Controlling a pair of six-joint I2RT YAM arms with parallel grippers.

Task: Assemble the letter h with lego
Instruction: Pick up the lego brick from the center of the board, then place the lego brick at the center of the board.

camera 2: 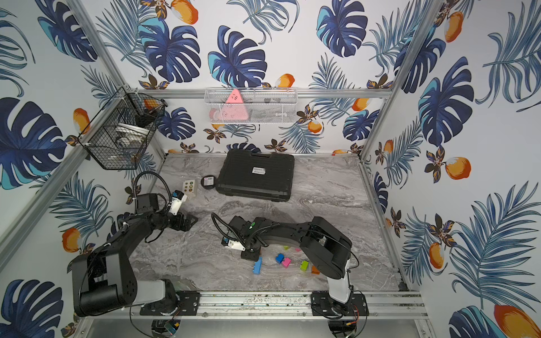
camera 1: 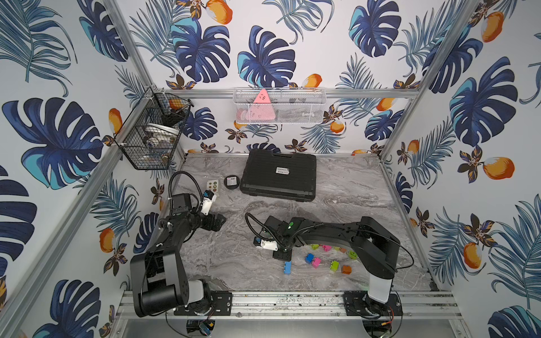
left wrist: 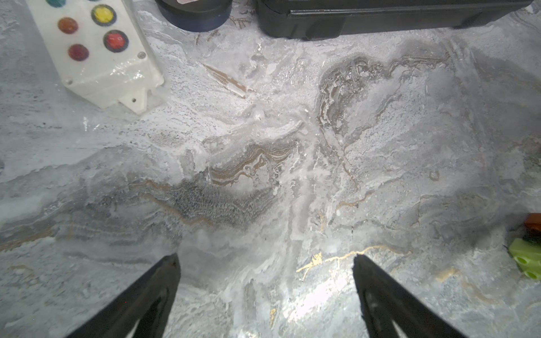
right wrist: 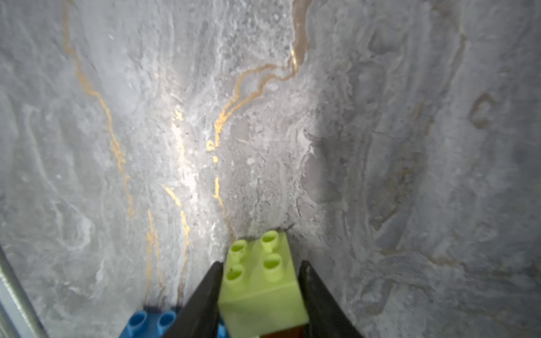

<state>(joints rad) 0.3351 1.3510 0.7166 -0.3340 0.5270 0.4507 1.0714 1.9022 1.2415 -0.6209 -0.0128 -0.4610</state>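
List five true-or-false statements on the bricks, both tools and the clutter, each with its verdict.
1. The right tool grips a lime green brick. True.
2. The left tool holds an orange brick. False: its jaws stand wide open with nothing between them.
3. The black case stands open. False: it lies closed at the far side of the table.
4. A long blue brick lies on the table. True.
5. The white button box lies on the table. True.
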